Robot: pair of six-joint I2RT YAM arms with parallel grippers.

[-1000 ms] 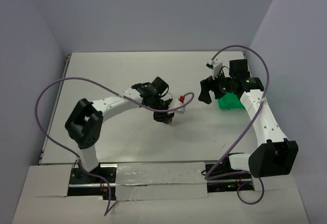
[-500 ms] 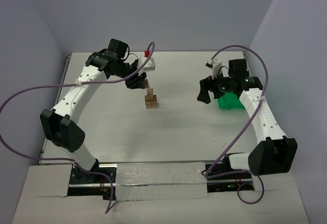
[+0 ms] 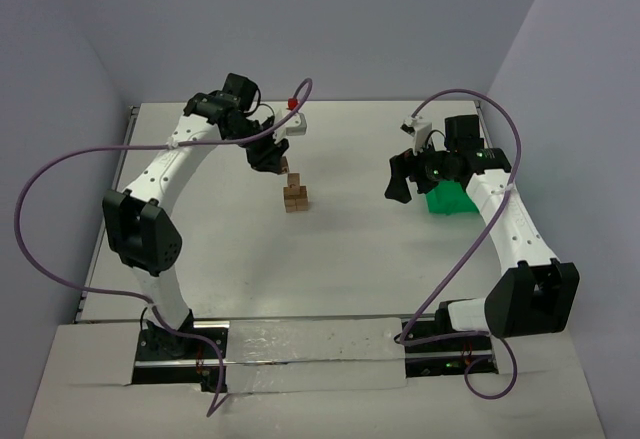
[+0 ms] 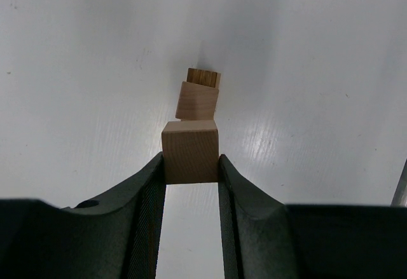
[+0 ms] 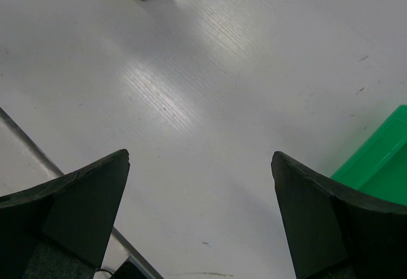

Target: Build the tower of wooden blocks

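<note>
Okay, left gripper (image 3: pixel 272 158) is stretched out over the middle of the table (image 3: pixel 330 269), toward the far side, pinching one small wooden cube (image 4: pixel 191 160) between its two black fingers (image 4: pixel 147 193). The cube sits square between the pads, plain light face toward the wrist camera, held up above the tabletop.

Wood block tower (image 3: pixel 295 197) stands on the table just near and right of the held cube. It is a short stack of light-brown cubes, and the upper ones are twisted out of line with those below. In the left wrist view the tower shows right past the held cube, with a dark striped face at its far end. Cannot tell if cube and tower touch.

Right gripper (image 5: pixel 200 157) hangs over the right side of the table, jaws spread wide, nothing between them, only bare tabletop below. Green bin (image 3: pixel 450 200) sits just right of it, on the table, and its corner shows at the right edge of the right wrist view. A bit of the tower pokes in at the top edge of that same view, well apart from the right fingers.
</note>
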